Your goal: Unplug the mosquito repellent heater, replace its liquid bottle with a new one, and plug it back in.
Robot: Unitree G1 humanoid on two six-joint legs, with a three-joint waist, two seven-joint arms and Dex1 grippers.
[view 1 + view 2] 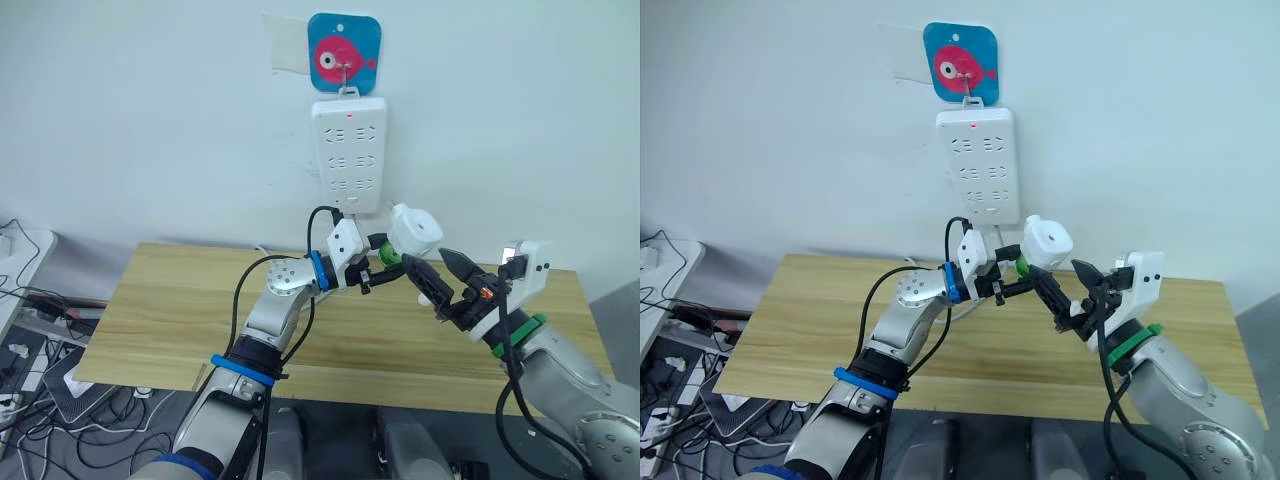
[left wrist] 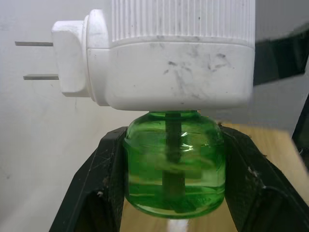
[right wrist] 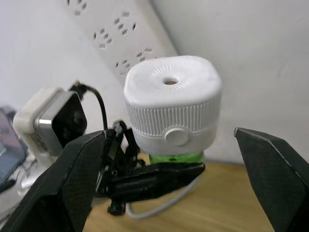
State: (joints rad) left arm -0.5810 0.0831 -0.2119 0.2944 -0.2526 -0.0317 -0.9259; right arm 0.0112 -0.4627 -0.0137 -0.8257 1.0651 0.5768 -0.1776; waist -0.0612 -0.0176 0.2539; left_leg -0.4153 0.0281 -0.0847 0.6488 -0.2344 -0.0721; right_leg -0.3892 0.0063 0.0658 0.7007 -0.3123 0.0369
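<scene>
My left gripper clamped on the green bottle under the unplugged heater, my right gripper spread apart just beside it, power strip on the wall behind

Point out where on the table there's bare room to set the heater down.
The wooden table is bare on its whole left part, from the left edge to the left gripper. Its right end beyond the right gripper is also bare. The crowded spot is mid-table, where both grippers meet around the heater and its green bottle.
</scene>
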